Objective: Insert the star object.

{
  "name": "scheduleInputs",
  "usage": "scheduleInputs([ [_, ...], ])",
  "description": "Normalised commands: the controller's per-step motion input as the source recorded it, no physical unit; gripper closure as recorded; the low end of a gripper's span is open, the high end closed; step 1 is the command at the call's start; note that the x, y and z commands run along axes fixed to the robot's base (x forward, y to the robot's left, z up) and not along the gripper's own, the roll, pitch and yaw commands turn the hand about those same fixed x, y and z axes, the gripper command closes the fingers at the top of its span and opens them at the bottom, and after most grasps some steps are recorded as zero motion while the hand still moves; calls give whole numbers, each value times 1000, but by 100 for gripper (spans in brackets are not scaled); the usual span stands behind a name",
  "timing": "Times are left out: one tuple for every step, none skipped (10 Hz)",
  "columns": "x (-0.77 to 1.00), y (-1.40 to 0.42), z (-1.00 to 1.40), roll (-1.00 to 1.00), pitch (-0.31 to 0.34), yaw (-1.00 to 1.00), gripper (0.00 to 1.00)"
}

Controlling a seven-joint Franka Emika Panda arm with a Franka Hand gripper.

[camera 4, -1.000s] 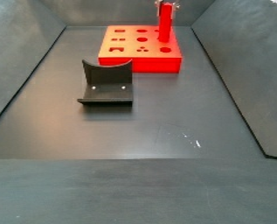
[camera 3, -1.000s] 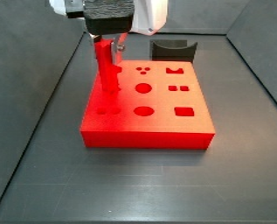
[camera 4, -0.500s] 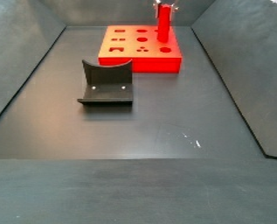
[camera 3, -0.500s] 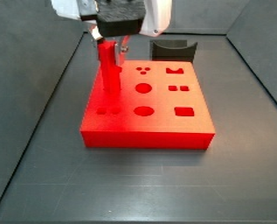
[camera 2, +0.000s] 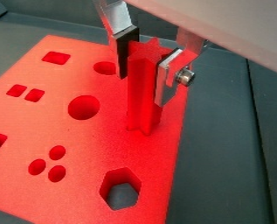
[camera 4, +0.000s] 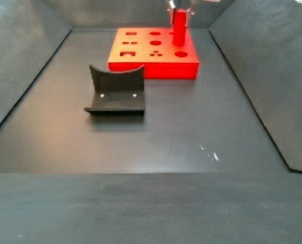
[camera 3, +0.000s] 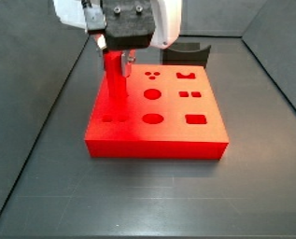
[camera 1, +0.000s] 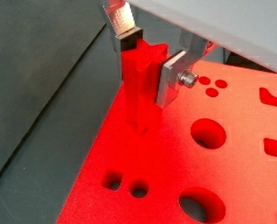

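The gripper (camera 2: 148, 59) is clenching the star object (camera 2: 140, 92), which is sinking lower into the red block (camera 2: 58, 131) than before; insertion looks only partly done.

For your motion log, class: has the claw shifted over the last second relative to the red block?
Yes. In a side view the claw, shut on the star object, has moved down toward the red block.

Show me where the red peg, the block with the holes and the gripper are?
star object (camera 2: 138, 92), wrist view, mid shaft.
red block (camera 3: 176, 131), side view, bare top face.
gripper (camera 1: 150, 54), wrist view, between fingertips, over the block.
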Motion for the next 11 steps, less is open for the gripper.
scheduleInputs([
  [134,-86,-626,93,-100,0,100],
  [186,-29,-729,93,-34,0,100],
  [194,0,-1000,-3,0,0,100],
  [137,43,-951,-114,0,0,100],
  [34,37,-977,-66,0,0,100],
  [0,-43,-729,146,-59,0,100],
  [0,-103,-771,191,-150,0,100],
  [-20,-94,-734,196,-187,0,100],
  [0,-77,-786,174,-169,0,100],
  [60,0,-834,84,-44,0,100],
  [151,0,-1000,0,0,-126,100],
])
